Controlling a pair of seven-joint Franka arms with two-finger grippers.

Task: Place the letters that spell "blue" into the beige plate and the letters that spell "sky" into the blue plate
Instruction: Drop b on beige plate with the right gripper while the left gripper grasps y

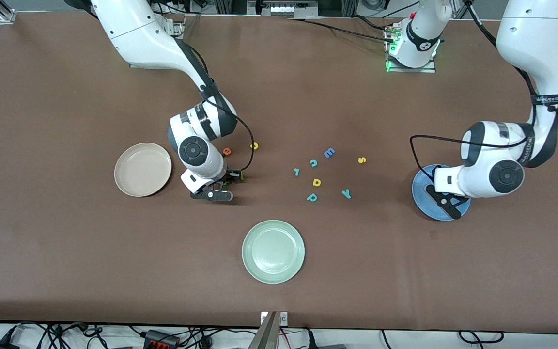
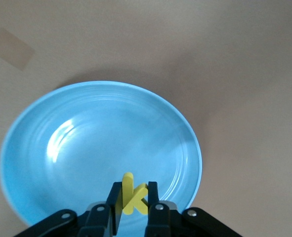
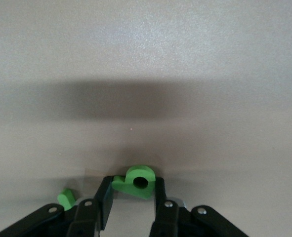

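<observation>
The yellow k (image 2: 133, 195) is pinched upright between the fingers of the left gripper (image 2: 134, 207), which hangs over the blue plate (image 2: 52, 128); that plate (image 1: 422, 194) sits toward the left arm's end of the table, and the letter is above the plate's inner surface, close to its rim. The green b (image 3: 136, 181) lies on the brown table (image 1: 66, 271) between the fingers of the right gripper (image 3: 132, 202), whose pads already grip it on both sides. A second small green piece (image 3: 65, 198) lies just beside that gripper's finger; it may be the thin l, but too little shows to be sure. In the front view the right gripper (image 1: 234, 177) is down at the table near the beige plate (image 1: 143, 169), which holds no letters. The orange-red e (image 1: 227, 151) and a yellow letter (image 1: 255, 145) lie on the table just above the right gripper in that view, farther from the front camera. In the middle of the table lies a loose cluster: the yellow s (image 1: 362, 160), the teal y (image 1: 347, 194), a blue capital E (image 1: 329, 153), a teal c (image 1: 313, 163), a small teal letter (image 1: 297, 171), a yellow d-like letter (image 1: 316, 182) and a teal p (image 1: 312, 197). A pale green plate (image 1: 273, 251) sits nearest the front camera.
</observation>
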